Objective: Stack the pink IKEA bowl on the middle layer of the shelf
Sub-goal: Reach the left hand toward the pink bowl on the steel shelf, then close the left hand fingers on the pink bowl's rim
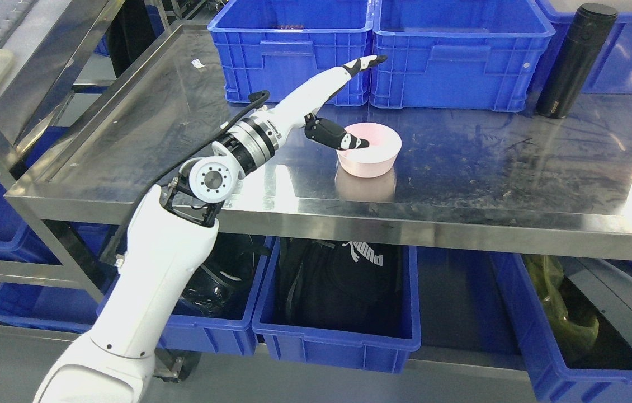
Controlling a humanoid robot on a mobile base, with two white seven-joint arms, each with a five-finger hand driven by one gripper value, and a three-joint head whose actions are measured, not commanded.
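Head view takes in the steel shelf [517, 168] first, a wide polished sheet with a folded front lip and a raised rim along its left side. Behind it, at 12 o'clock, stand 2 blue crates [293, 50] side by side, touching each other; a black flask [573, 61] stands upright at 2 o'clock, just beside the right one. Below the lip sit more blue bins [338, 341], one holding a black bag [338, 274].

From 7 o'clock the left arm [154, 268] rises over the front lip. Its left hand [330, 103] is spread wide: the long fingers [366, 62] point up toward the crates and touch nothing, while the black thumb [338, 139] hovers above the pink bowl [369, 150]. I judge this not yet a hold.

That bowl stands upright near the shelf's middle, well apart from the crates and flask, close to the front lip. No 2nd bowl shows to stack it on.

It looks like thin, stiff plastic: light, smooth, likely to skid on polished steel. A pinch across the rim, thumb inside and fingers outside, seems the best hold.

Open room lies at 3 o'clock; the front lip at 6 o'clock is the risk if the bowl slides.
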